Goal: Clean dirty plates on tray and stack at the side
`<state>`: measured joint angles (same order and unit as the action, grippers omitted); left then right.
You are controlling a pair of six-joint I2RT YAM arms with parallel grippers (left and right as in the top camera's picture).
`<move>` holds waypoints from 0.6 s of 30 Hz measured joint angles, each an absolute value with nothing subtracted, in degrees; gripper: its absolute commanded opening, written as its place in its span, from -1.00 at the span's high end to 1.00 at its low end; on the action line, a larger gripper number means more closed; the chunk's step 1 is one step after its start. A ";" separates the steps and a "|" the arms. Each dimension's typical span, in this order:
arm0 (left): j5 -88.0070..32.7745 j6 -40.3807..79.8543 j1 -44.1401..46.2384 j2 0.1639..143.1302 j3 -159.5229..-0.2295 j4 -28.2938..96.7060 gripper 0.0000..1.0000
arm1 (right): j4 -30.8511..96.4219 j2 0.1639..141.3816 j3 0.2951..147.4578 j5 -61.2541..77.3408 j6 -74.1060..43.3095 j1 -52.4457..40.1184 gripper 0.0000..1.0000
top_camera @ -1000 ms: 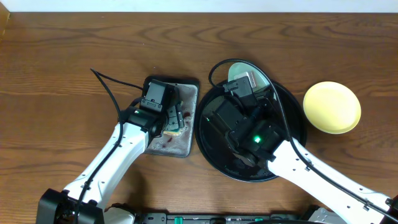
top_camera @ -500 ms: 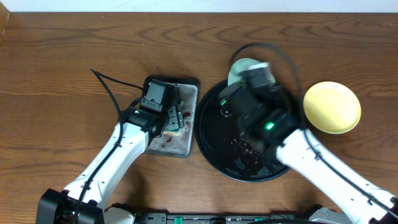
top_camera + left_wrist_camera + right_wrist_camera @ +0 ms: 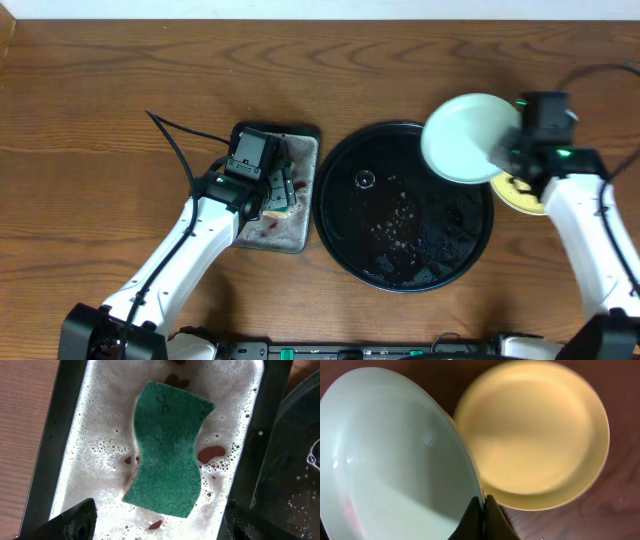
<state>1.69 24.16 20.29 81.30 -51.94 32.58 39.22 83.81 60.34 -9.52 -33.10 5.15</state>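
R claw (image 3: 482, 511): shut tight on the rim of the mint plate (image 3: 395, 455); you held the plate tilted, bowl side toward the wrist cam.
Mint plate, position: in the air past the right rear rim of the tray (image 3: 345, 215), its edge overlapping the left side of the yellow plate (image 3: 535, 435).
Key relation: the yellow plate lay on the table (image 3: 100, 100) below and just right of your claw. Contact btwn the two plates: couldn't tell.
Axis: both plates round, so no long axis; only the tilt mattered.
Nearer arm: right. The left arm sat well apart, across the tray.
L claw (image 3: 160, 527): jaws wide, nothing held, hanging over the green sponge (image 3: 167, 450) in the sudsy grey pan (image 3: 290, 232).
Tray: no plates on it, only suds and droplets.
Third plate: not in view.
Room: bare wood right of and behind the yellow plate; the tray rim lay just beside it on the left.
Next move, prob.: level the mint plate, centre it, lower it onto the yellow one.
Risk: a tilted release could slide it off the stack.
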 measured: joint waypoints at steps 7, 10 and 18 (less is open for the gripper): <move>1.69 24.16 20.29 81.30 -51.94 32.56 -0.65 | 32.51 84.01 52.23 4.25 -35.11 20.51 0.98; 1.69 24.16 20.29 81.30 -51.94 32.56 -0.65 | 30.46 84.01 50.89 11.25 -32.69 23.94 0.98; 1.69 24.16 20.29 81.30 -51.94 32.58 -0.65 | 28.08 83.94 50.87 20.64 -24.99 21.52 0.98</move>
<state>1.69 24.16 20.29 81.30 -51.94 32.58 28.08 83.94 50.87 20.64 -24.99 21.52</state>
